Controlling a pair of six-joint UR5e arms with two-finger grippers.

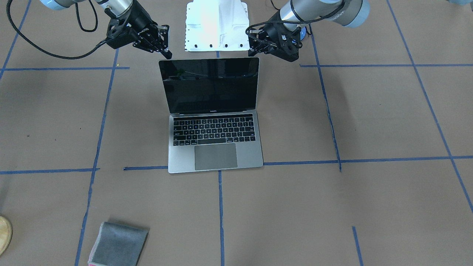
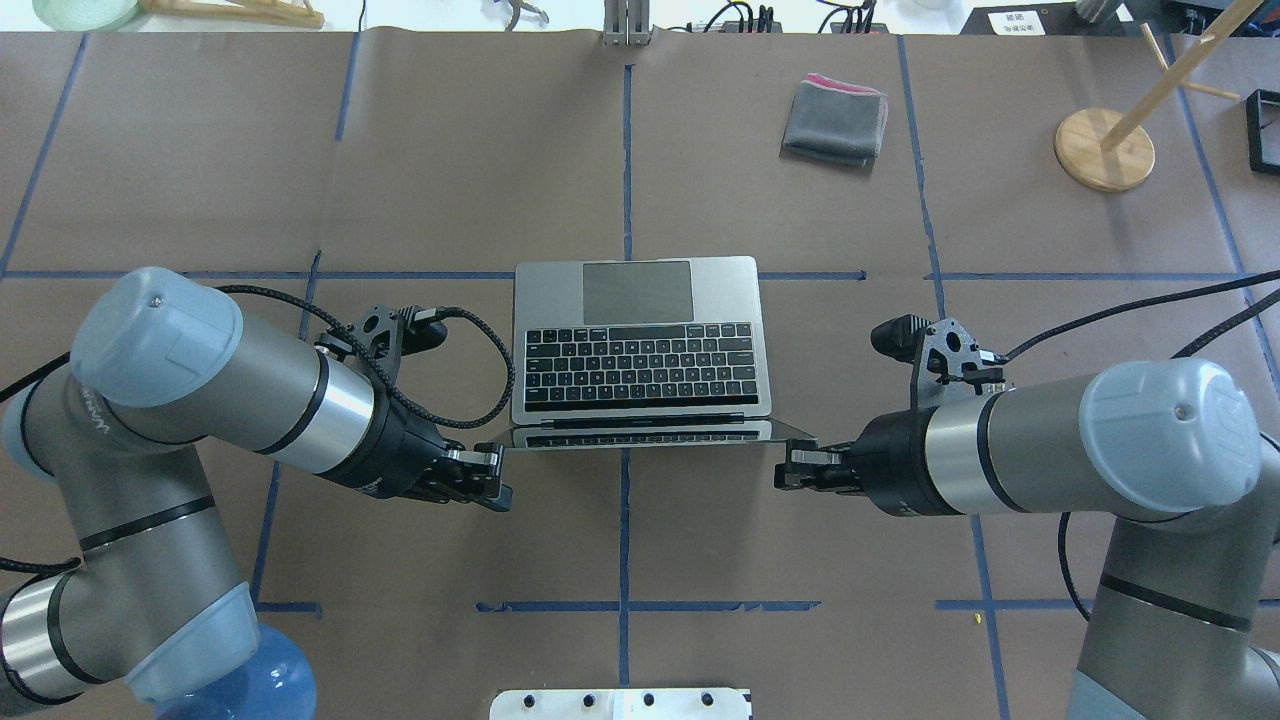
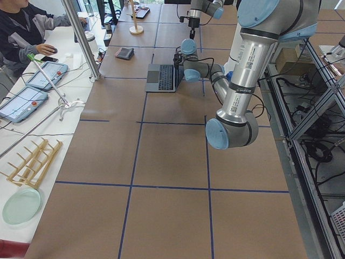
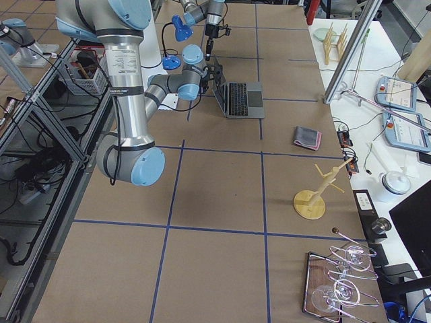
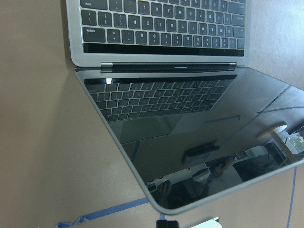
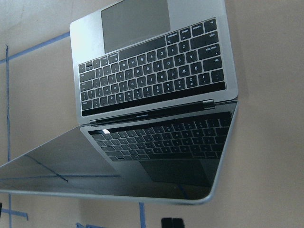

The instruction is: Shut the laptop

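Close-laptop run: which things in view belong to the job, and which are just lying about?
Job:
- laptop, lid open
- left pincer, near one top corner of the lid
- right pincer, near the other corner

Lying about:
- folded grey cloth
- wooden stand

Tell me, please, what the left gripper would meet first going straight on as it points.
Probably the laptop, at its lid's near top corner, though the left gripper might pass just behind.

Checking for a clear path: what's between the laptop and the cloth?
Just bare table crossed by blue tape; nothing else between laptop and cloth, per the overhead view.
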